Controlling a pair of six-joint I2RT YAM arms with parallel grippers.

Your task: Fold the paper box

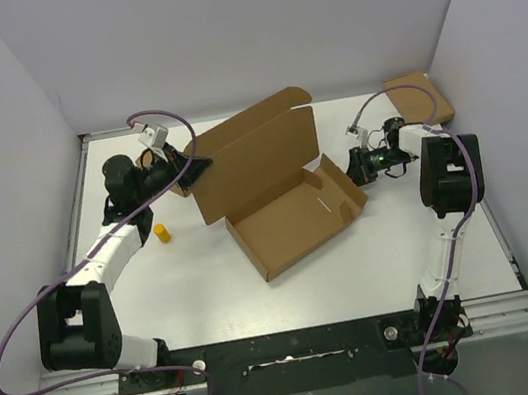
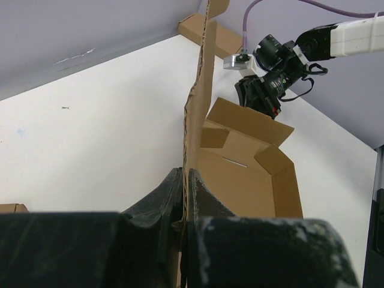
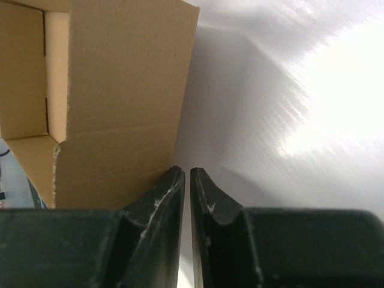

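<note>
The paper box (image 1: 293, 221) lies in the middle of the table as a shallow brown tray, its long lid panel (image 1: 255, 156) raised along the far side. My left gripper (image 1: 189, 170) is shut on the left edge of that lid. In the left wrist view the cardboard edge (image 2: 198, 108) runs up from between the fingers of the left gripper (image 2: 185, 175). My right gripper (image 1: 356, 167) sits just outside the tray's right wall. In the right wrist view the right gripper (image 3: 186, 172) is shut to a thin slit with nothing in it, beside the box's wall (image 3: 120, 90).
A small yellow object (image 1: 162, 233) stands on the table left of the tray. A ready-made cardboard box (image 1: 420, 97) sits at the back right corner, and another small one (image 1: 150, 160) is behind the left gripper. Grey walls close in the table on three sides.
</note>
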